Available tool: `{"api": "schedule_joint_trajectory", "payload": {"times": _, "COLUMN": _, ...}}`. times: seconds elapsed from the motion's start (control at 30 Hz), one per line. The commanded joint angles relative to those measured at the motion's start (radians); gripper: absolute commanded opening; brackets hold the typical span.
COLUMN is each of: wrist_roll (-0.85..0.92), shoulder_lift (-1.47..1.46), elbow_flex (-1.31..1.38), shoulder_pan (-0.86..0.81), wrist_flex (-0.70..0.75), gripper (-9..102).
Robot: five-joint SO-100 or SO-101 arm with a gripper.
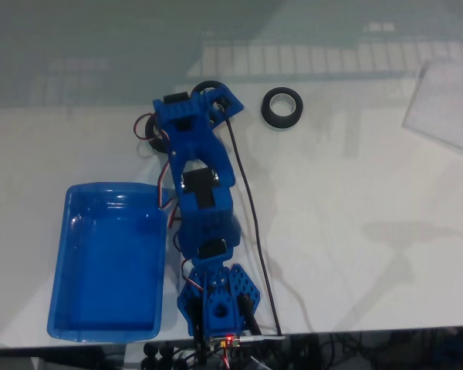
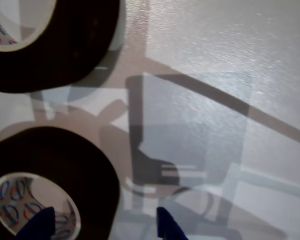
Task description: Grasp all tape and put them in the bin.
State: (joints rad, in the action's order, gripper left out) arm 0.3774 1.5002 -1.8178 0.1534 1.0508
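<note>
In the wrist view the two blue fingertips of the gripper [image 2: 102,225] stand spread apart at the lower edge, holding nothing. One fingertip [image 2: 37,225] overlaps the printed whitish core of a thick matte black tape roll [image 2: 65,160]; a second black roll [image 2: 75,50] lies just beyond on the glossy white table [image 2: 215,75]. In the fixed view a third roll [image 1: 282,107] sits right of the arm, and the shallow translucent blue plastic bin [image 1: 108,262] lies left of the arm's base.
</note>
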Motion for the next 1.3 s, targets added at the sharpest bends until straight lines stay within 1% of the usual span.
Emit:
{"api": "schedule_joint_trajectory", "payload": {"times": 0.0, "wrist_roll": 0.003, "shoulder_lift": -0.02, "elbow_flex": 0.094, "shoulder_pan": 0.012, "wrist_flex": 0.015, "gripper": 26}}
{"api": "schedule_joint_trajectory", "payload": {"times": 0.1, "wrist_roll": 0.008, "shoulder_lift": -0.052, "elbow_flex": 0.118, "shoulder_pan": 0.018, "wrist_flex": 0.031, "gripper": 25}}
{"api": "schedule_joint_trajectory", "payload": {"times": 0.17, "wrist_roll": 0.009, "shoulder_lift": -0.064, "elbow_flex": 0.123, "shoulder_pan": 0.018, "wrist_flex": 0.031, "gripper": 20}}
{"api": "schedule_joint_trajectory", "payload": {"times": 0.23, "wrist_roll": 0.009, "shoulder_lift": -0.071, "elbow_flex": 0.124, "shoulder_pan": 0.021, "wrist_flex": 0.032, "gripper": 14}}
{"api": "schedule_joint_trajectory", "payload": {"times": 0.33, "wrist_roll": 0.003, "shoulder_lift": -0.077, "elbow_flex": 0.129, "shoulder_pan": 0.025, "wrist_flex": 0.032, "gripper": 0}}
{"api": "schedule_joint_trajectory", "payload": {"times": 0.53, "wrist_roll": -0.023, "shoulder_lift": -0.058, "elbow_flex": 0.138, "shoulder_pan": 0.028, "wrist_flex": 0.032, "gripper": 0}}
{"api": "schedule_joint_trajectory", "payload": {"times": 0.7, "wrist_roll": -0.044, "shoulder_lift": 0.061, "elbow_flex": 0.127, "shoulder_pan": 0.025, "wrist_flex": 0.041, "gripper": 0}}
{"api": "schedule_joint_trajectory", "payload": {"times": 0.77, "wrist_roll": -0.046, "shoulder_lift": 0.149, "elbow_flex": 0.124, "shoulder_pan": 0.028, "wrist_flex": 0.074, "gripper": 0}}
{"api": "schedule_joint_trajectory", "payload": {"times": 0.83, "wrist_roll": -0.037, "shoulder_lift": 0.258, "elbow_flex": 0.124, "shoulder_pan": 0.049, "wrist_flex": 0.141, "gripper": 0}}
{"api": "schedule_joint_trajectory", "payload": {"times": 0.93, "wrist_roll": 0.018, "shoulder_lift": 0.426, "elbow_flex": 0.124, "shoulder_pan": 0.123, "wrist_flex": 0.284, "gripper": 0}}
{"api": "schedule_joint_trajectory", "payload": {"times": 1.07, "wrist_roll": 0.064, "shoulder_lift": 0.609, "elbow_flex": 0.117, "shoulder_pan": 0.279, "wrist_flex": 0.456, "gripper": 0}}
{"api": "schedule_joint_trajectory", "payload": {"times": 1.13, "wrist_roll": 0.06, "shoulder_lift": 0.678, "elbow_flex": 0.084, "shoulder_pan": 0.367, "wrist_flex": 0.48, "gripper": 0}}
{"api": "schedule_joint_trajectory", "payload": {"times": 1.27, "wrist_roll": 0.04, "shoulder_lift": 0.816, "elbow_flex": -0.044, "shoulder_pan": 0.557, "wrist_flex": 0.485, "gripper": 0}}
